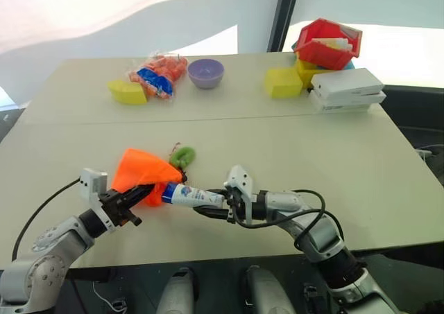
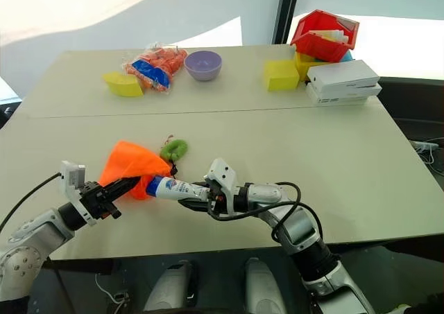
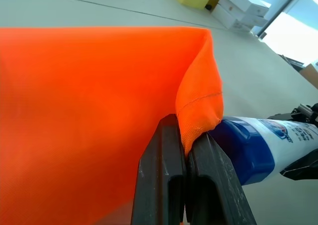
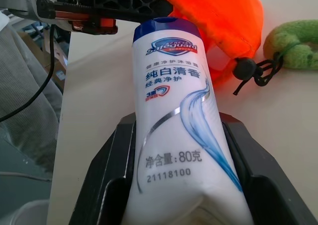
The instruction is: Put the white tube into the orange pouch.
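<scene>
So the white tube (image 4: 181, 130) is a small squeeze tube with a blue cap, a blue-and-red logo under the cap, blue Chinese print and a silvery-blue swoosh down the front. The right hand (image 1: 220, 204) has it pinched by the flat bottom end, fingers on either side, lying roughly level above the desk (image 1: 333, 154) close to the near edge. The cap end points at the orange pouch (image 1: 142, 168) and sits right at it, touching or just about.

The pouch is bright orange soft fabric. The left hand (image 1: 142, 193) has its two black fingers (image 3: 164, 185) pressed together on a fold of the pouch's edge, holding it up off the desk. A black cord with a toggle hangs from the pouch and runs to a green coiled ring (image 1: 183, 155) lying on the desk just behind it.

Along the far edge there's a purple bowl (image 1: 206, 72), a yellow block (image 1: 282, 82), white boxes (image 1: 347, 89) and a red bin (image 1: 329, 44).
</scene>
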Motion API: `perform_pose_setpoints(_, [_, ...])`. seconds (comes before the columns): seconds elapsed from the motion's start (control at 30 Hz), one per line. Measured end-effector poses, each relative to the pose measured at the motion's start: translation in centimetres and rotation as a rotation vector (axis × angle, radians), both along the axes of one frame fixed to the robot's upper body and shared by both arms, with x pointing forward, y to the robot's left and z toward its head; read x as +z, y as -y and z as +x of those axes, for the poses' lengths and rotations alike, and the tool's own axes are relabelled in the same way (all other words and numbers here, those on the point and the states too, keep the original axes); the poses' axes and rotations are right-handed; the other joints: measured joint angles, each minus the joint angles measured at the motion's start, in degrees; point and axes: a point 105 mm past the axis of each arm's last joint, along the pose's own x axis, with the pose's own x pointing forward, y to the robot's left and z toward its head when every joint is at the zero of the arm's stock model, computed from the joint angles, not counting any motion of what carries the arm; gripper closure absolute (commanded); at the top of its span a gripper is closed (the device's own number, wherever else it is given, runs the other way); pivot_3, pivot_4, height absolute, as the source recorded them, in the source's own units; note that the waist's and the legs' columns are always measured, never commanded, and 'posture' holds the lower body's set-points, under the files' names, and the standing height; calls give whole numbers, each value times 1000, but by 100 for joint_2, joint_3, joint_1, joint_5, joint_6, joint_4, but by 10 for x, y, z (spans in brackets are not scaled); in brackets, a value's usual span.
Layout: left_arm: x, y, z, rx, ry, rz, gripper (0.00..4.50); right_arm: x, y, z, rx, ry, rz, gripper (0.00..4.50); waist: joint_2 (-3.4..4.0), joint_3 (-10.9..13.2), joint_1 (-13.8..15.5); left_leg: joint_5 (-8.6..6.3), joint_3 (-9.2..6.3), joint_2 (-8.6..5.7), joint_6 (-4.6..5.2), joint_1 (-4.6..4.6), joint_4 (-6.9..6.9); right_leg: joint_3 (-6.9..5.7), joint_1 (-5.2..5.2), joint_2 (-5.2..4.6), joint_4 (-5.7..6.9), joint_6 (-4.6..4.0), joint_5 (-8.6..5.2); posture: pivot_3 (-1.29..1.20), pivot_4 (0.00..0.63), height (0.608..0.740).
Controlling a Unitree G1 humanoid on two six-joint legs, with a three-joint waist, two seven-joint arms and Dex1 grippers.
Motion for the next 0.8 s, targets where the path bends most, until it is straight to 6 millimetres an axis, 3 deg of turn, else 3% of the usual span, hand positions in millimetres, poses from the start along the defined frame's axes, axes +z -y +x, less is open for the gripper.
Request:
perform_pose_setpoints(0.47, [-1,9,-7,-69,-21,39,4500,-5,-18,19,-53,48,-64,2778,0,0,-8,0,3,0,0,-2,-3,4,-6,0,1,-1,1,0,150,740])
perform_pose_setpoints(0.8, [1,31,-9,-192,-18,100,4500,8,-59,32,-21,216,-139,2778,-1,0,-21,0,7,0,0,-3,-14,9,-21,3,9,-1,3,0,150,740])
